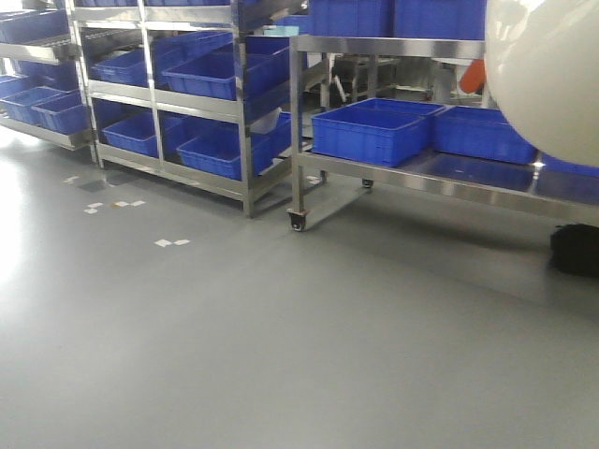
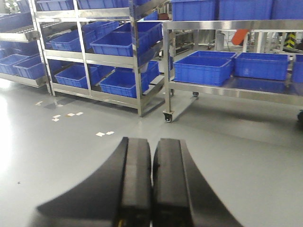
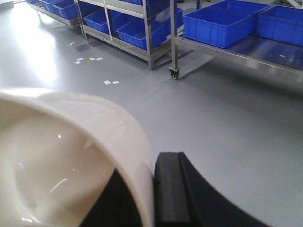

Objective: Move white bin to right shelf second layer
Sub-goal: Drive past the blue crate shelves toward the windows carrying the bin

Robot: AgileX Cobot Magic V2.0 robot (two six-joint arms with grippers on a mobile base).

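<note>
The white bin (image 3: 71,156) hangs clear of the floor (image 3: 227,118), its wall pinched just under the rim by the right hand (image 3: 147,163) — one finger inside, one outside; the left hand (image 2: 152,156) is pressed together on nothing. Glossy and empty-looking, it should be light but slick, so a deep bite on the wall seems safest against swinging.

Ahead of the left tool (image 2: 152,189), a broad stretch of grey floor (image 2: 227,156) is left open, broken only by flat white tape patches (image 2: 104,134). Beyond it the way is closed by a steel rack (image 2: 135,61) and, further right, a wheeled shelf (image 2: 227,90), both loaded with blue crates (image 2: 202,70). Left of the right tool (image 3: 142,189), the near space is filled by the white bin (image 3: 71,156), which is gripped at its rim.
</note>
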